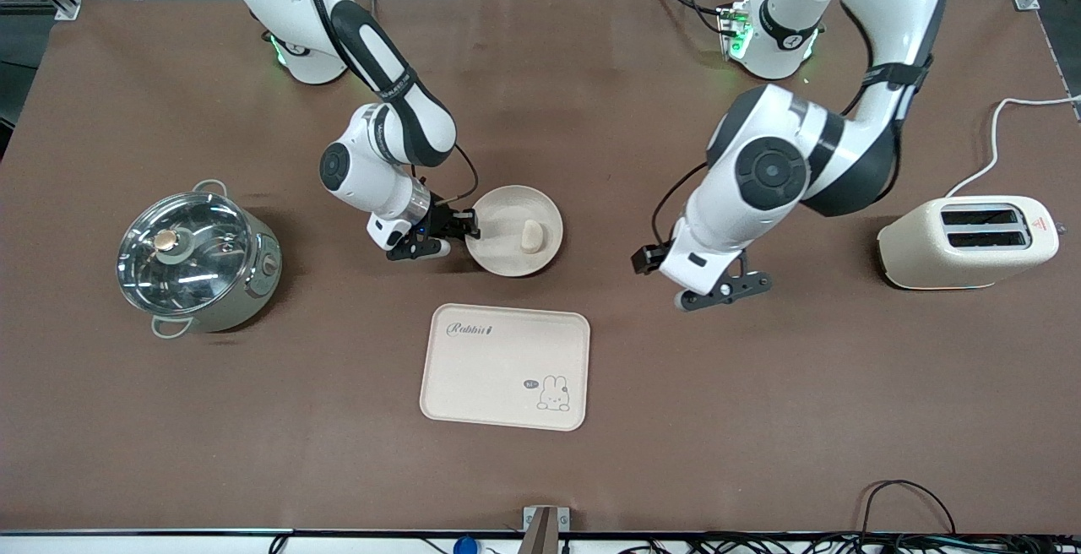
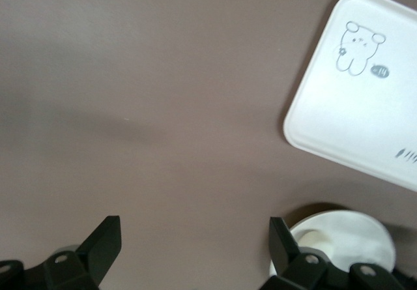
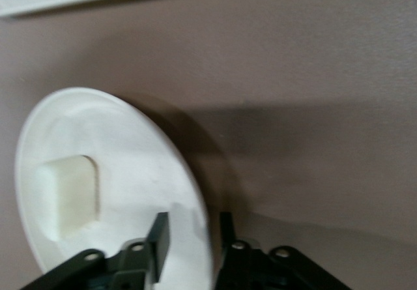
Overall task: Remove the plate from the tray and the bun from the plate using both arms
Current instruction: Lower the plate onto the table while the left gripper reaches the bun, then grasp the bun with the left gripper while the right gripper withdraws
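Nearest the front camera, cables are trailing along the edge of the brown tabletop (image 1: 760, 419), whose cloth-like cover is lying flat with faint creases. Next in, the rabbit tray (image 1: 505, 366) is sitting bare near the middle. Farther in, toward my right arm's end, a steel pot (image 1: 196, 260) with a glass lid is standing; toward my left arm's end, a cream toaster (image 1: 969, 241) is resting with its white cord running off the tabletop.

My left pincer (image 1: 725, 290) is hovering over bare tabletop between the toaster and the plate (image 1: 514, 230), fingers spread wide and holding nothing; this arm is moving. My right pincer (image 1: 460, 227) is letting go of the plate's rim on the side facing the pot. The plate is lying just farther from the front camera than the tray, with the bun (image 1: 532, 236) sitting inside it, away from that edge.

My right wrist view is showing what the front view cannot: one finger (image 3: 159, 238) is over the plate's (image 3: 124, 173) inner face and the other outside its rim, and the bun's (image 3: 70, 195) flat face is showing. My left wrist view is showing my spread fingers (image 2: 104, 241), the tray's (image 2: 352, 120) corner and part of the plate (image 2: 345, 234).

At the farthest edge, both arm bases are glowing green, with metal framing at the corners.
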Robot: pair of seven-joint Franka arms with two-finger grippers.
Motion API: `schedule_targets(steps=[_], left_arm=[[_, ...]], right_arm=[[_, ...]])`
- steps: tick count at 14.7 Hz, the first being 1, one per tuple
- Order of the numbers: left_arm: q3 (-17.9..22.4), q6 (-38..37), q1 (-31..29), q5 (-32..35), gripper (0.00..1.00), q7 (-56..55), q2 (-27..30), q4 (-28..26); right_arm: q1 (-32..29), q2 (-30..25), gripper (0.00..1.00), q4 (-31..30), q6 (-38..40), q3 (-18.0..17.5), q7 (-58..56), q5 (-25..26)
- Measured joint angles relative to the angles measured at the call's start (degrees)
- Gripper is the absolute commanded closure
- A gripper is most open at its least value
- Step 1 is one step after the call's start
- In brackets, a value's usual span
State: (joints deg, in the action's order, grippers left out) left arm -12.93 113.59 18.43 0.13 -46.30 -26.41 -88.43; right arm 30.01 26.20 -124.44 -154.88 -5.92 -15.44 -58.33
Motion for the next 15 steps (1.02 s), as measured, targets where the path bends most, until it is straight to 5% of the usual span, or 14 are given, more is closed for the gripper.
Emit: schedule_targets(steps=[7, 9, 12, 15], left_arm=[[-0.2, 9.8, 10.5, 0.5, 0.03, -7.2, -6.6, 0.3], [-0.2, 11.8, 13.4, 1.2, 0.04, -8.0, -8.3, 0.4], [-0.1, 14.5, 16.3, 1.4, 0.06, -8.5, -11.1, 0.4], [0.0, 17.7, 18.0, 1.5, 0.07, -8.7, -13.8, 0.5]], right_arm=[[-2.9, -7.8, 0.00, 0.7, 6.9, 1.8, -0.1, -2.2], [-3.5, -9.8, 0.00, -0.7, 8.1, 4.8, -0.1, 3.8], [-3.6, -12.9, 0.00, -0.7, 14.7, 13.2, -0.2, 19.5], [-4.1, -17.4, 0.00, 5.3, 30.4, 22.6, 0.5, 35.9]])
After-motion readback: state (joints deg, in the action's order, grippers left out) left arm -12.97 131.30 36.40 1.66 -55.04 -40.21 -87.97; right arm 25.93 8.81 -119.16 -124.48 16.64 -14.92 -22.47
